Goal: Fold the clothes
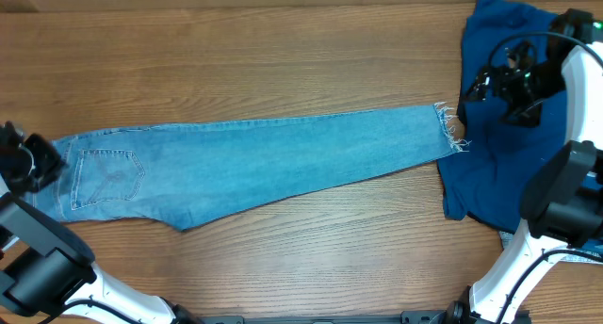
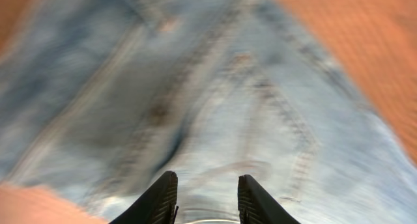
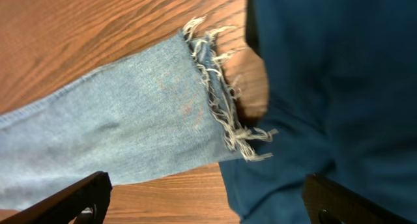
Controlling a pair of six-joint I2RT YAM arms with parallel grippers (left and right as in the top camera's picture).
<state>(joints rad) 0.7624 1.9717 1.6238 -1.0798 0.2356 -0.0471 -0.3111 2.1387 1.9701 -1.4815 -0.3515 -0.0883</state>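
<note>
The overhead view gives the whole pair of jeans (image 1: 264,159): they lie flat on the wooden desk (image 1: 236,60) in the middle of the frame, and the long axis goes from left to right and rises a little toward the right. The waist end with the stitched back pocket (image 1: 105,178) is at the left, and the frayed hem (image 1: 452,131) points to the right, where it reaches the edge of a dark blue garment (image 1: 499,164). The left end effector (image 1: 24,159) stands just at the waist end, and the right end effector (image 1: 499,89) is above the dark blue garment, near the hem. The left wrist view is blurred, and denim seams fill most of it, with the desk at the corners; the left end effector (image 2: 205,198) has its fingers (image 2: 159,198) partly apart over the denim, but I cannot tell if it grasps the cloth. The right wrist view shows the hem up close: the loose threads of the hem (image 3: 221,107) lie partly over the dark blue garment (image 3: 339,87), with a small patch of desk between them. The right end effector (image 3: 205,208) is released, its fingers (image 3: 71,204) wide apart and holding nothing.
</note>
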